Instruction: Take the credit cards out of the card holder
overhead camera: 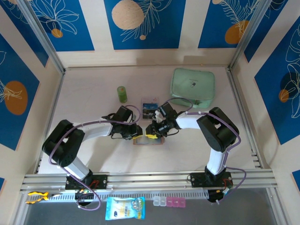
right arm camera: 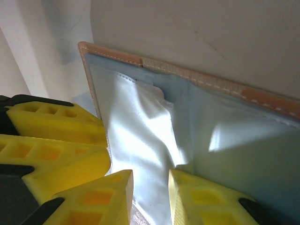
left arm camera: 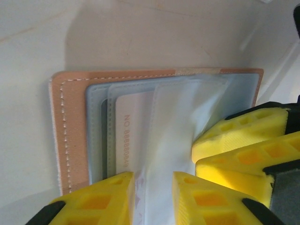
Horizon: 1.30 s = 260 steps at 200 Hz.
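The holder (overhead camera: 149, 140) lies open on the table (overhead camera: 93, 84), near the middle, just in front of both arms. The left hand (overhead camera: 137, 132) and the right hand (overhead camera: 151, 132) meet over it, side by side and very close.

From the left wrist, the holder (left arm camera: 70, 122) shows a tan edge and grey-blue panels. A pale card (left arm camera: 133, 126) with printed numbers sits inside a pocket. A clear sleeve (left arm camera: 178, 117) rises up, crumpled, into the gap of the left hand (left arm camera: 153, 180). From the right wrist, the same sleeve (right arm camera: 136, 126) runs into the gap of the right hand (right arm camera: 150, 176).

Both hands have fingers a little apart, but I cannot tell if they squeeze the sleeve.

Another card (overhead camera: 150, 108), blue, lies flat on the table just behind the hands. A green pouch (overhead camera: 192, 86) and a green bottle (overhead camera: 122, 93) sit farther back.
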### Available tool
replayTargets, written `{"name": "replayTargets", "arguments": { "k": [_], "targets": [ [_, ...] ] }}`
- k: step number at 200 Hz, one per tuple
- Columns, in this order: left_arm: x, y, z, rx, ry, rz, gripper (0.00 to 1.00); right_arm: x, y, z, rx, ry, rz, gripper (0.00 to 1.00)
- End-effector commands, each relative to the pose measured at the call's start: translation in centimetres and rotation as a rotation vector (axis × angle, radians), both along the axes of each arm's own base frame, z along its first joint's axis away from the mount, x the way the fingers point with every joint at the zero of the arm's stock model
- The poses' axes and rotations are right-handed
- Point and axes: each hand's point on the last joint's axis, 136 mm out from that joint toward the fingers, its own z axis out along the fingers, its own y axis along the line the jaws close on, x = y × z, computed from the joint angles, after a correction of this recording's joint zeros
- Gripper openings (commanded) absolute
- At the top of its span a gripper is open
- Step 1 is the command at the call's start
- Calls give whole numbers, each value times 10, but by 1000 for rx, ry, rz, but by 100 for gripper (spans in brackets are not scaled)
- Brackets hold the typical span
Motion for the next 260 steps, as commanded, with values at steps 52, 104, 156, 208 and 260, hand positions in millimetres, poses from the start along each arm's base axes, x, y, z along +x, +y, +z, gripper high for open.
{"name": "replayTargets", "arguments": {
  "k": [52,104,156,208,260],
  "targets": [
    [2,-18,16,-69,-13,-21,23,-3,-2,19,26,-17,-4,29],
    [3,-27,33,-95,-34,-48,25,6,-21,54,-31,-132,-45,32],
    [2,-49,37,-100,-35,-89,26,10,-45,71,-32,-171,-93,32],
    [0,-79,31,-107,-23,-127,31,8,-65,79,-35,-199,-116,33],
    [10,-93,30,-123,-28,-87,38,5,-80,90,-20,-209,-116,36]
  ]
}}
